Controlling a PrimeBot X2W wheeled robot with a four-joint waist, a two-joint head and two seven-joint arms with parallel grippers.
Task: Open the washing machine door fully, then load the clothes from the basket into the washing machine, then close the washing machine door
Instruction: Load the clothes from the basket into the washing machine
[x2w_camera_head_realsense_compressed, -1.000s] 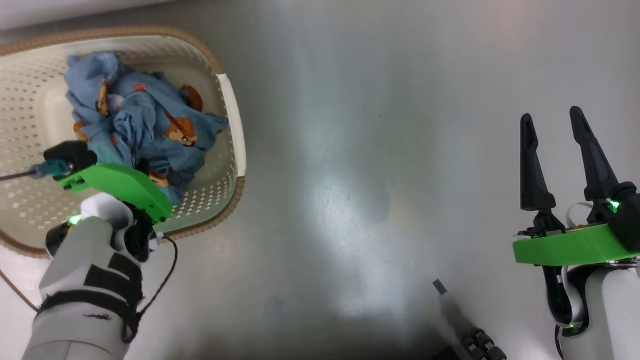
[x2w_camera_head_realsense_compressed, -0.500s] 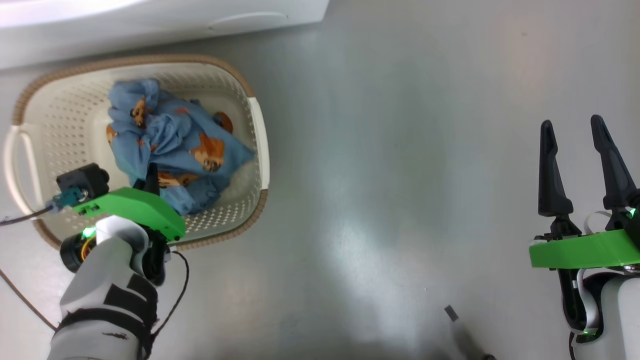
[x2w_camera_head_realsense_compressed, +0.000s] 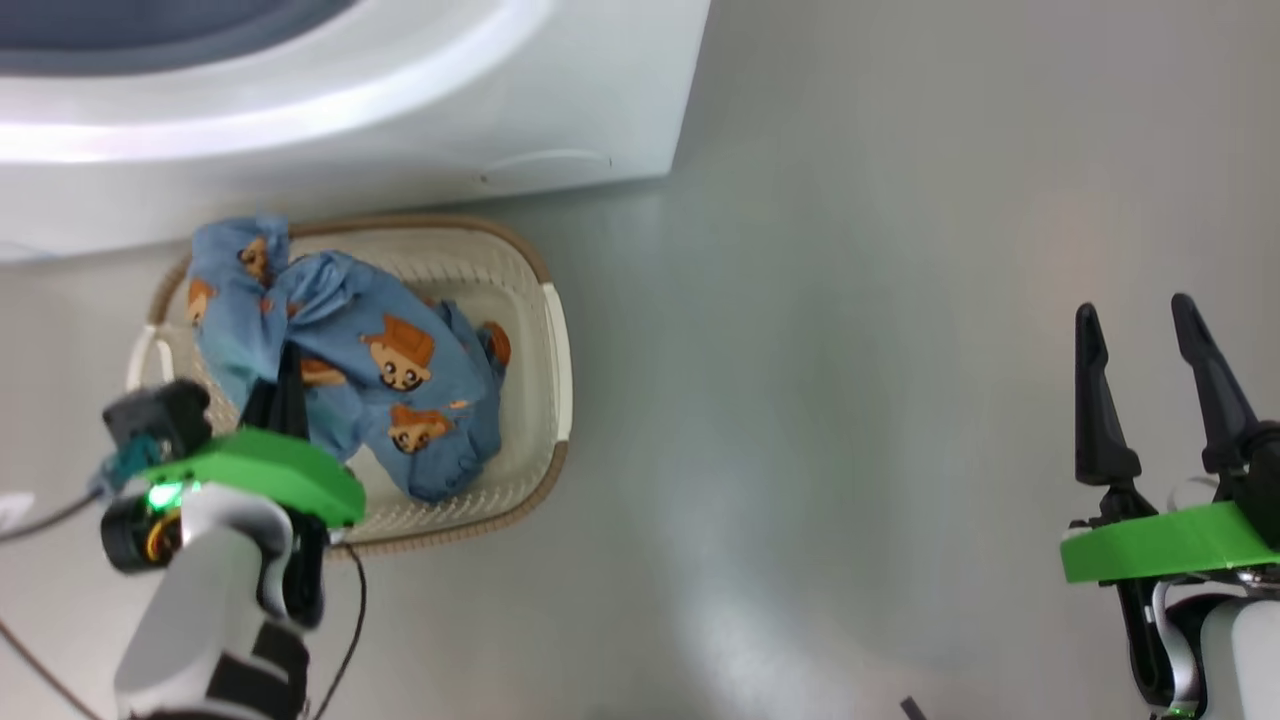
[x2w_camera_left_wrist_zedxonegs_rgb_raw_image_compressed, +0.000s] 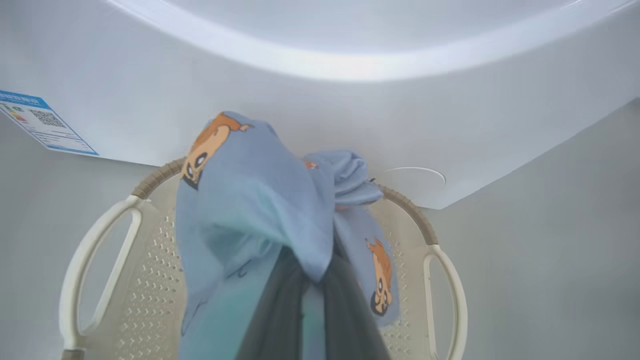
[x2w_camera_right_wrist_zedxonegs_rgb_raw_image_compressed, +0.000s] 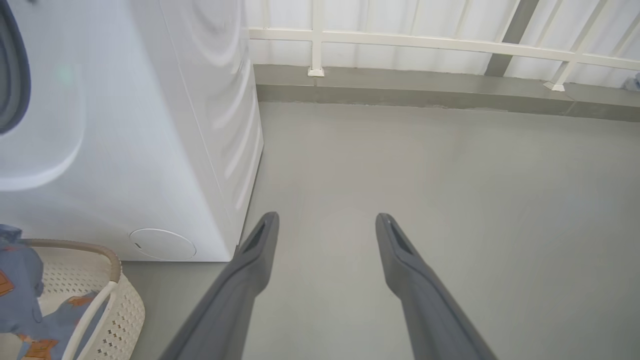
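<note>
While the left gripper (x2w_camera_head_realsense_compressed: 285, 390) is clamping the clothes (x2w_camera_head_realsense_compressed: 400, 390), the blue, cartoon-printed fabric is hanging bunched over the basket (x2w_camera_head_realsense_compressed: 556, 340) beside the washing machine (x2w_camera_head_realsense_compressed: 400, 120), hiding its fingertips; the right gripper (x2w_camera_head_realsense_compressed: 1133, 305) is standing wide, empty.

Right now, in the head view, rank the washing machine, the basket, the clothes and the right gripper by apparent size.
1. the washing machine, though cropped
2. the basket
3. the clothes; held nearer the camera, so that gap is unsure
4. the right gripper
</note>
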